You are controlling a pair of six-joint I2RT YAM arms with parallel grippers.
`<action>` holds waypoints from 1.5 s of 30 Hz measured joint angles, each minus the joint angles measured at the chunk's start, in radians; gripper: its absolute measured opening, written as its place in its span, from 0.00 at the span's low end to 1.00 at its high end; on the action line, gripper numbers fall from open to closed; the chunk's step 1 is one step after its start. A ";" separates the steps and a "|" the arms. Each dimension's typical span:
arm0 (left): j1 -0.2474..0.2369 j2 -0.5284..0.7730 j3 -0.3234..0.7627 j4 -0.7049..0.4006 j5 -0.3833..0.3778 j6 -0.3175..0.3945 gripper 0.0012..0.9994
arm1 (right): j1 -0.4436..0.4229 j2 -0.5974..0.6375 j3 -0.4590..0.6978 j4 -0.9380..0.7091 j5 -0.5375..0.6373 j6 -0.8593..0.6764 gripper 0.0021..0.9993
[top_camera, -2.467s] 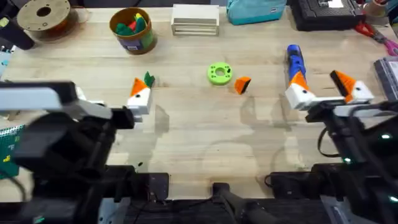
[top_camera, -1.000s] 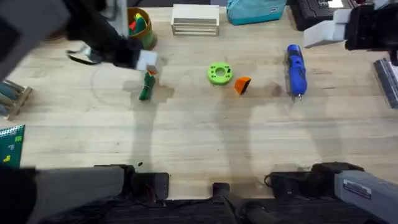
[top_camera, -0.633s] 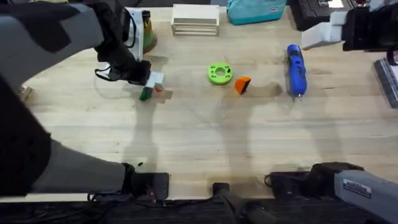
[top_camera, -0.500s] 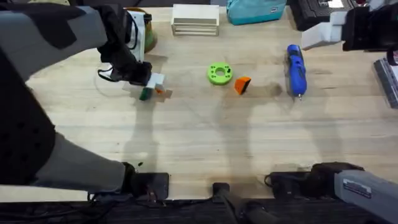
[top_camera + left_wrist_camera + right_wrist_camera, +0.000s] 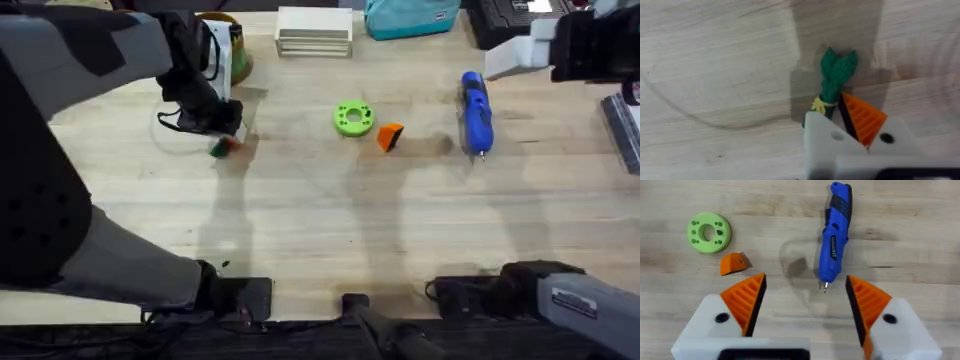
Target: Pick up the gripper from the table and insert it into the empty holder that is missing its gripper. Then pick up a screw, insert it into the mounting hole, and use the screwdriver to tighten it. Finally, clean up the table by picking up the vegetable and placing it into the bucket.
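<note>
- The vegetable (image 5: 832, 82) lies flat on the worktop (image 5: 320, 230) in the upper left of the overhead frame, its long axis slightly tilted from vertical in the left wrist view, leafy green tips pointing away from the pincer and a yellow tie around the stem.
- The left pincer (image 5: 842, 122) is closed on the stem end of the vegetable, one white finger on one side and an orange ribbed pad (image 5: 863, 119) on the other.
- The bucket (image 5: 232, 50) stands just behind the left arm at the top left, partly hidden by it.
- The gripper (image 5: 389, 136), a loose orange wedge, lies near centre top, just right of a green disc (image 5: 353, 118).
- The screwdriver (image 5: 833, 236) lies further right, long axis running up-down in the overhead frame, metal bit toward the lower edge.
- The right pincer (image 5: 805, 302) hangs released above the worktop, its orange pads spread well apart, screwdriver bit between them in the right wrist view.
</note>
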 joint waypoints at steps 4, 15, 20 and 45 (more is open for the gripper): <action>0.000 0.000 0.000 -0.005 0.002 0.003 0.54 | 0.000 0.000 0.000 0.000 0.000 0.000 0.95; 0.000 -0.037 0.026 -0.110 0.138 0.000 0.99 | 0.000 0.000 0.000 0.000 0.000 0.000 0.95; 0.000 -0.183 0.127 -0.156 0.251 -0.029 0.99 | 0.000 0.000 0.000 0.000 0.000 0.000 0.95; 0.000 -0.699 0.296 -0.164 0.452 -0.252 0.99 | 0.000 0.000 0.000 0.000 0.000 0.000 0.95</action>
